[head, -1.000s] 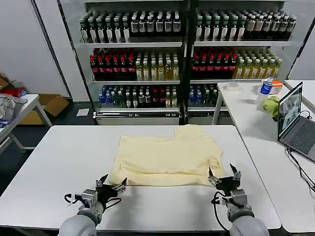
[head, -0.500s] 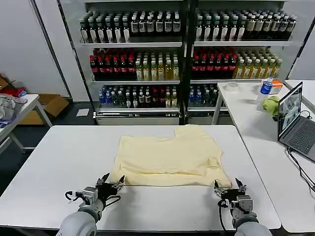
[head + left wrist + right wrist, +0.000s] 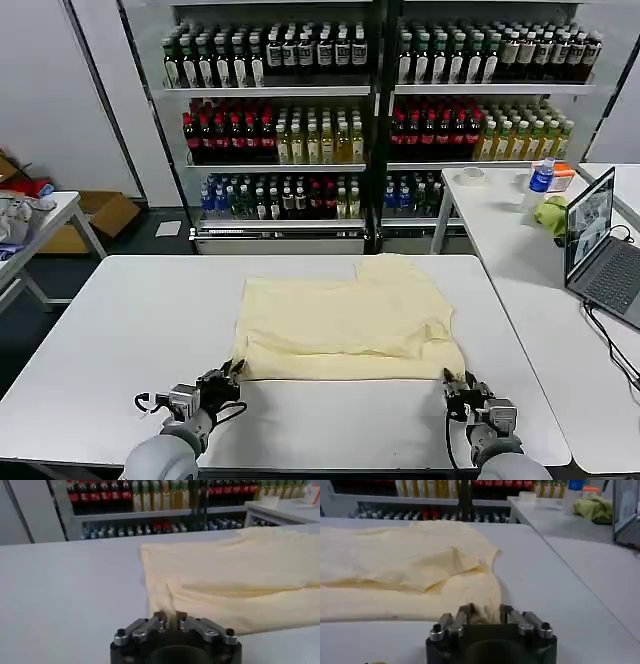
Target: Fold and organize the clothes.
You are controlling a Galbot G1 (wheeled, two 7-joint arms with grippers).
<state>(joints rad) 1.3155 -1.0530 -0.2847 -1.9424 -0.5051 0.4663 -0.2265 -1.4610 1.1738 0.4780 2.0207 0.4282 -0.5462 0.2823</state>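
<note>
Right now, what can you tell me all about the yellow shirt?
The T-shirt is pale cream-yellow, thin soft cloth, lying flat on the white table, partly folded with a layer doubled over. One short sleeve sticks out on the right. The left gripper pinches its near left corner, and the right gripper pinches its near right corner.

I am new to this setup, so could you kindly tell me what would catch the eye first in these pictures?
The pale yellow T-shirt lies spread in the middle of the white table, partly folded over itself. At its near edge the left pincer and the right pincer each pinch a corner of the hem. Behind the table stand shelves of bottled drinks, and a laptop sits on the side table to the right.
</note>
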